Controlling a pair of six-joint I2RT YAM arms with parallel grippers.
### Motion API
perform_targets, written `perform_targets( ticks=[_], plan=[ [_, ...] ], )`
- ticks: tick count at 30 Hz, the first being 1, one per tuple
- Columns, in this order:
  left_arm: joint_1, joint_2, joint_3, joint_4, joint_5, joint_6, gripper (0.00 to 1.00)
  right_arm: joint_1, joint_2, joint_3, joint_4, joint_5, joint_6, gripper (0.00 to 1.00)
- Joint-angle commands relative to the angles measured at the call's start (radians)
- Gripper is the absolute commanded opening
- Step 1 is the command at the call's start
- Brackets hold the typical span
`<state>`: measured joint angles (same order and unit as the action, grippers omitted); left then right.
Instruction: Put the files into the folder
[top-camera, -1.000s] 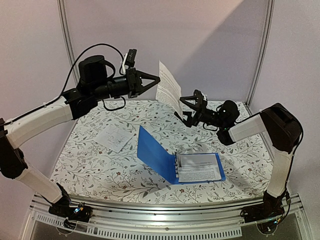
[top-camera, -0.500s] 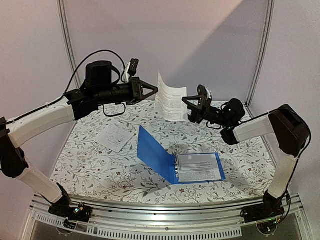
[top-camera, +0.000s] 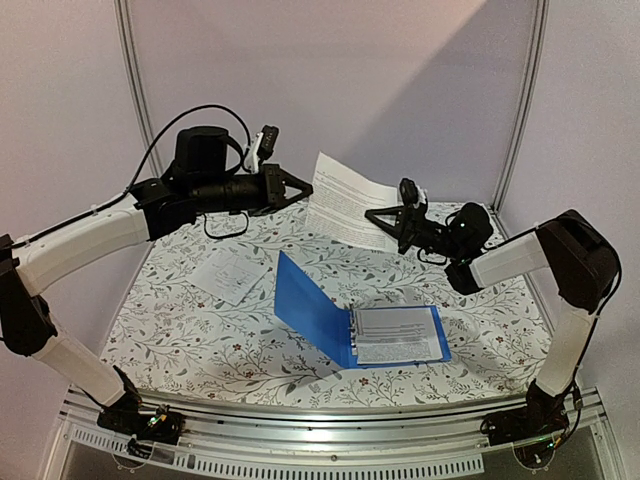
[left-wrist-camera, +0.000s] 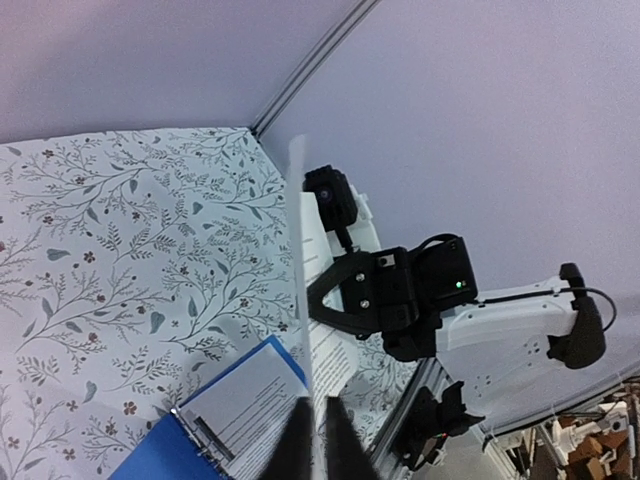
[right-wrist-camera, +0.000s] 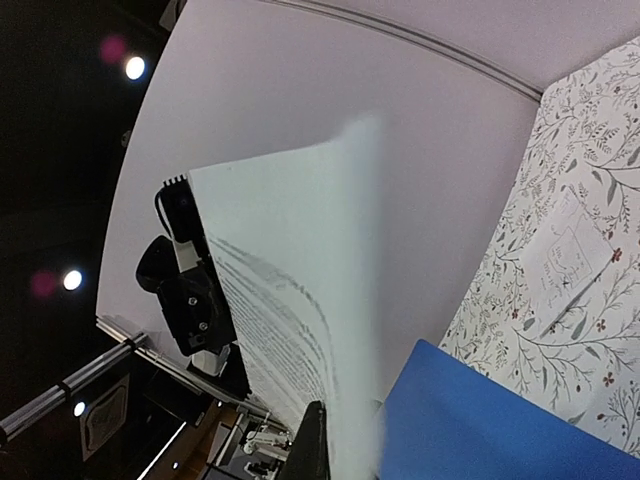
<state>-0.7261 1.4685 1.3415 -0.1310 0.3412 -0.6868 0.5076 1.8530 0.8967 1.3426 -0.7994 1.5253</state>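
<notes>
White page (top-camera: 345, 195) hangs above and behind the open blue folder (top-camera: 312, 300), pinched at opposite edges by left end effector (top-camera: 305, 190) and right end effector (top-camera: 375, 214); advise lowering both together, sheet taut.

Pale lilac walls (top-camera: 400, 80), floral tablecloth (top-camera: 190, 330)

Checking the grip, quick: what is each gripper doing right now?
Left gripper: closed, holding the raised sheet.
Right gripper: closed on the same sheet.
</notes>
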Motion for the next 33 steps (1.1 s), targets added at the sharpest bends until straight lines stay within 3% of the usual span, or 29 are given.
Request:
perform_targets(
  ticks=[1,2,4,8,12,16,20,24,26,33],
  plan=[
    [0.018,0.022,0.03,-0.14,-0.087,0.092,0.24,-0.029,-0.028,-0.054,0.342,-0.015,-0.026,0.0],
    [0.019,0.035,0.052,-0.191,-0.135,0.131,0.36,-0.031,-0.039,-0.068,0.293,-0.021,-0.052,0.0],
    [0.019,0.052,0.089,-0.286,-0.285,0.21,0.49,-0.034,-0.077,-0.093,0.155,-0.043,-0.134,0.0],
    [0.04,0.052,0.108,-0.355,-0.601,0.323,0.62,-0.034,-0.202,-0.105,-0.339,-0.055,-0.413,0.0],
    [0.128,0.086,0.122,-0.324,-0.628,0.353,0.68,-0.034,-0.351,-0.046,-0.908,-0.011,-0.752,0.0],
    [0.209,0.184,0.168,-0.326,-0.614,0.377,0.68,-0.037,-0.479,-0.042,-1.192,-0.014,-0.864,0.0],
    [0.26,0.257,0.132,-0.297,-0.608,0.382,0.67,-0.042,-0.554,-0.067,-1.35,-0.038,-0.872,0.0],
    [0.345,0.266,0.036,-0.201,-0.433,0.317,0.66,-0.068,-0.589,-0.129,-1.44,-0.036,-0.866,0.0],
    [0.377,0.26,0.006,-0.181,-0.412,0.306,0.65,-0.086,-0.593,-0.167,-1.474,-0.019,-0.875,0.0],
    [0.41,0.199,-0.038,-0.157,-0.412,0.3,0.65,-0.166,-0.562,-0.347,-1.425,0.009,-0.885,0.0]
  ],
)
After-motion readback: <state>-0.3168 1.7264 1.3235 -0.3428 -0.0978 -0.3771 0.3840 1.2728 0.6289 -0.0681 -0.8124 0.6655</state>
